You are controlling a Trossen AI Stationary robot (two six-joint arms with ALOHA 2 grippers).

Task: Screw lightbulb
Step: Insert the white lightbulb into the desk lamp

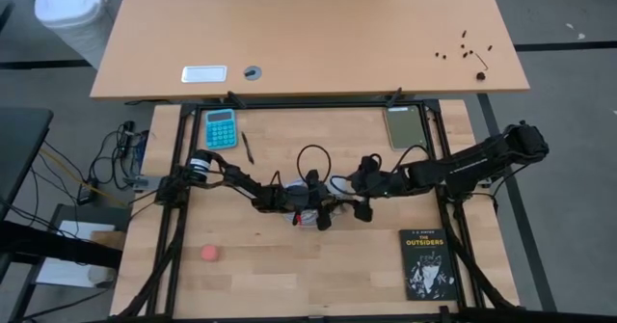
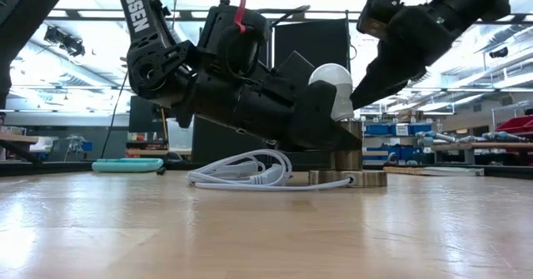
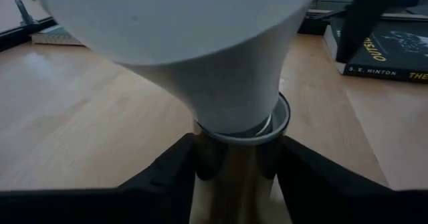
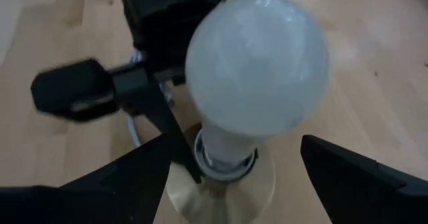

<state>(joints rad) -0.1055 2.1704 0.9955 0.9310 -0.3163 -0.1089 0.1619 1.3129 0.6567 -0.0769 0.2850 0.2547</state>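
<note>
Worktop (image 1: pixel 289 275) is carrying everything, both arms meeting near its centre. Black paperback (image 1: pixel 427 263) is lying at about 4 o'clock from centre, teal calculator (image 1: pixel 221 128) at 10 o'clock, small pink ball (image 1: pixel 210 254) at 8 o'clock; all well apart from the work.

Left gripper (image 2: pixel 333 133) is reaching in from 9 o'clock, low over the wood. Its jaws are sitting clamped on the brass socket (image 3: pixel 241 160), one finger on each side of the barrel, steadying it. Socket's round base is resting flat on the worktop, white cord (image 2: pixel 250 175) looping away beside it.

Right gripper (image 4: pixel 234 170) is coming in from 3 o'clock, hovering above the bulb. Its jaws are standing wide, straddling the lightbulb (image 4: pixel 257 73) with a clear gap on both sides; holding nothing.

Lightbulb is standing upright in the socket at the worktop's centre, neck just inside the socket's rim. How deep the thread is seated, cannot tell.

Judgement on the step: the turning grip is yet to be made. Doing it well means lowering the right jaws squarely around the bulb's widest part, closing gently on the glass, twisting about the bulb's upright axis while the left is keeping the socket from spinning. An off-centre pinch risks tilting the bulb and cross-threading.
</note>
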